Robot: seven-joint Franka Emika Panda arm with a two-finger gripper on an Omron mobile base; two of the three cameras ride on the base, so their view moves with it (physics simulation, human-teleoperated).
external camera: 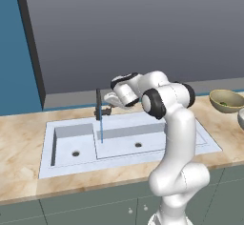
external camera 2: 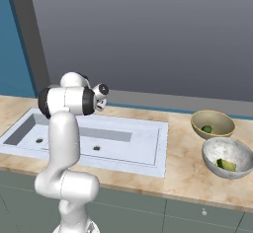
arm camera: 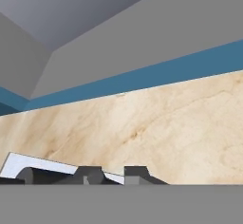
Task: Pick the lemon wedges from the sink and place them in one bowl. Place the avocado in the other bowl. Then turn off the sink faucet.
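The pale sink has no fruit showing in either basin. A thin blue stream still runs down from the dark faucet. My gripper is right beside the faucet's side lever, at its right. In the hand view its fingertips stand a little apart with nothing between them, so the gripper looks partly open. The avocado lies in the olive bowl. The lemon wedges lie in the grey bowl.
Both bowls stand on the marble counter to the right of the sink. A grey wall with a blue strip rises just behind the faucet. My own arm stands over the sink's right half.
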